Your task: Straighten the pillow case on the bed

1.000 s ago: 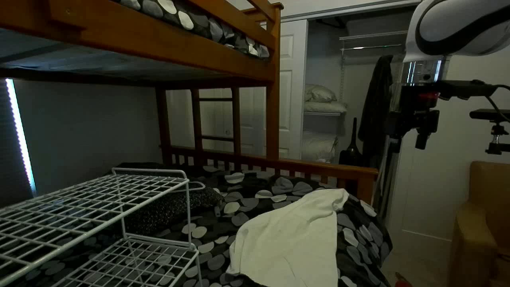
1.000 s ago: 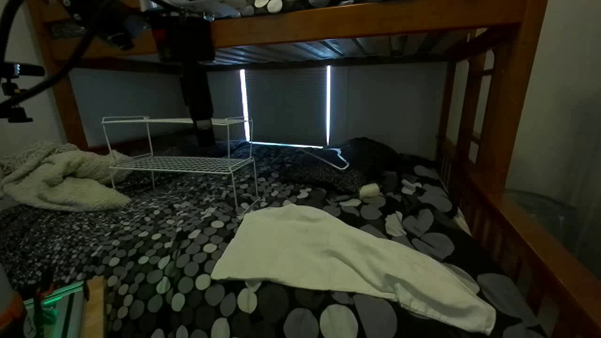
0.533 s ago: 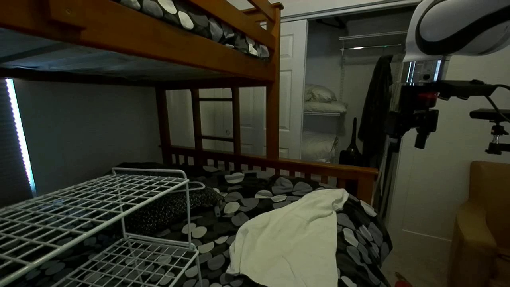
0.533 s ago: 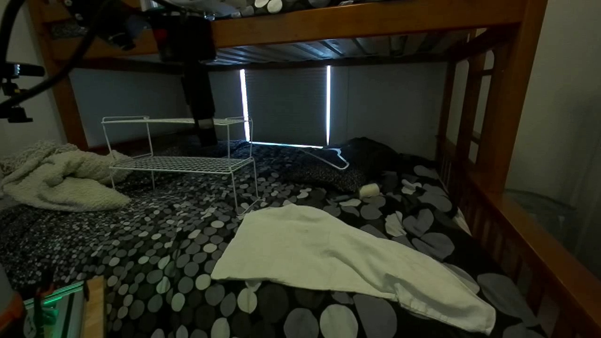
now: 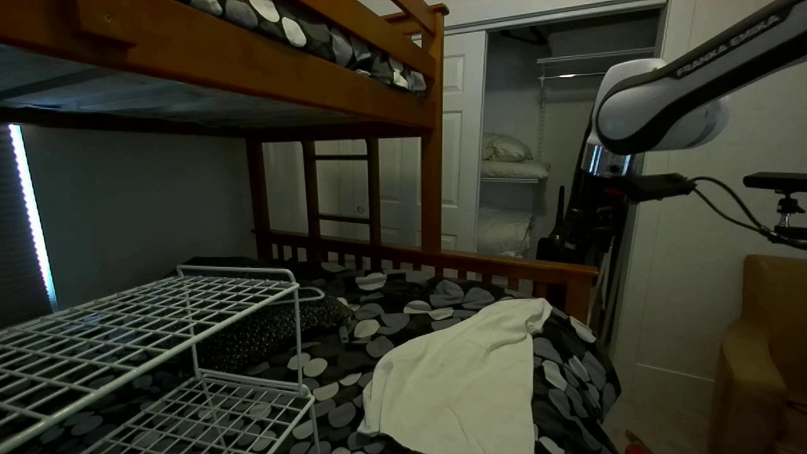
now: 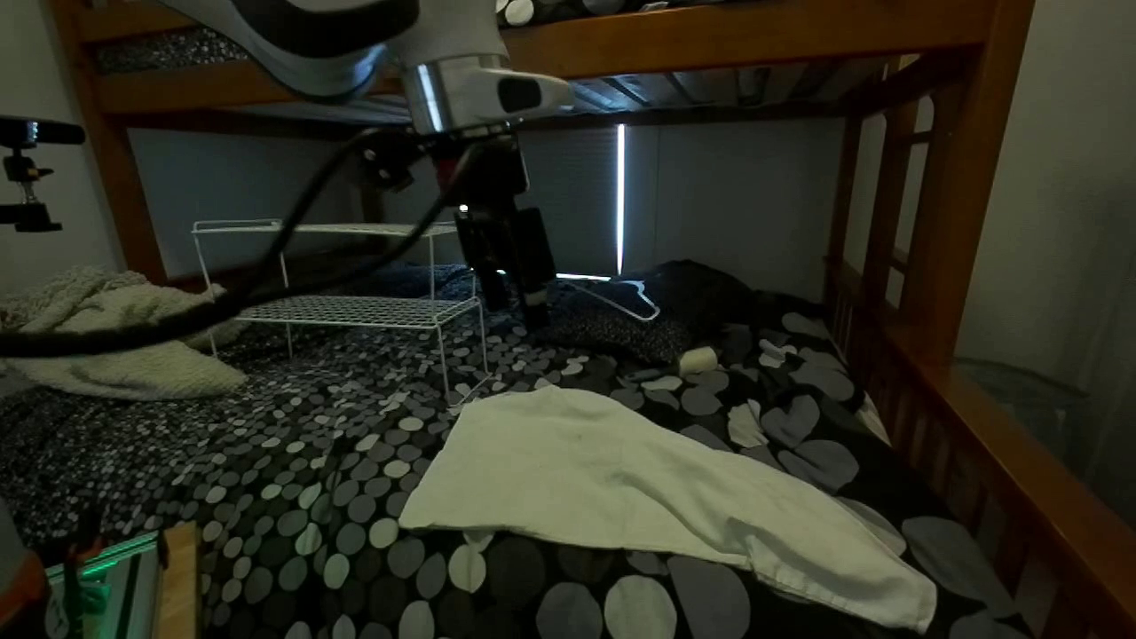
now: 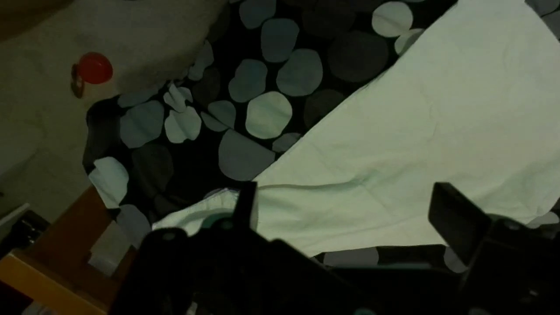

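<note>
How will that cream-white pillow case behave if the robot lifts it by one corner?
The pillow case would probably hang limp from the hand, since soft folds and wrinkles run across it. It is likely light for its size: it lies low, with thin-looking edges. Pushed sideways, it may bunch up rather than slide flat, as creases gather toward its narrow end.

In an exterior view, arm [image 6: 461, 27] and claw [image 6: 517, 311] have shifted right.

Room above, crowding beside

Free air lies between the spread pincer [image 7: 345, 194] and the cloth [image 7: 415, 148]. The rack [image 6: 346, 311] stands near the cloth's edge, the rail [image 5: 504, 265] near its narrow end. Behind, in an exterior view, the upper bunk [image 6: 710, 40] limits height.
</note>
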